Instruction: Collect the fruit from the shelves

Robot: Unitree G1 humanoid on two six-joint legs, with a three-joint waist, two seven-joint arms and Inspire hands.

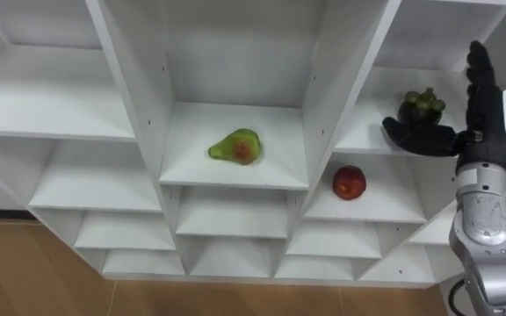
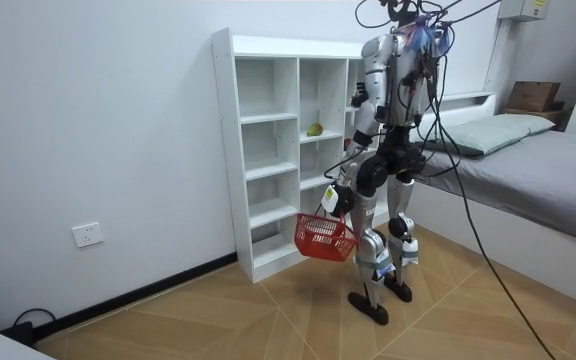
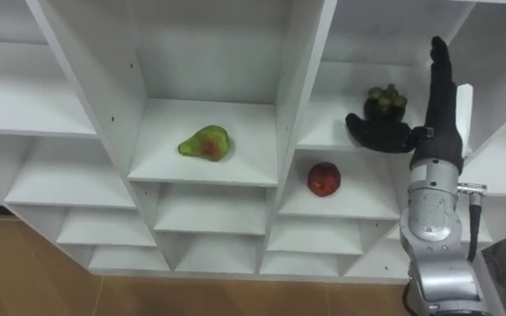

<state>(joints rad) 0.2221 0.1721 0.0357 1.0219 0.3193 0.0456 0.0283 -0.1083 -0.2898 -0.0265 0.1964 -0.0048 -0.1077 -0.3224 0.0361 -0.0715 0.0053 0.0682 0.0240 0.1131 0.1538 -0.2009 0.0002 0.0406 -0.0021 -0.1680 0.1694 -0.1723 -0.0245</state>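
Note:
A dark purple fruit with green leaves sits on an upper shelf at the right of the white closet. My right hand is raised just to the right of it, open, fingers straight up and the thumb stretched out below the fruit's front. A green and red pear-like fruit lies in the middle compartment. One shelf lower to the right lies a red fruit. In the room view my left hand hangs low by my side, holding a red basket by its handle.
I stand close in front of the closet on a wooden floor. A bed stands at the room view's right behind me. The other compartments in view hold nothing.

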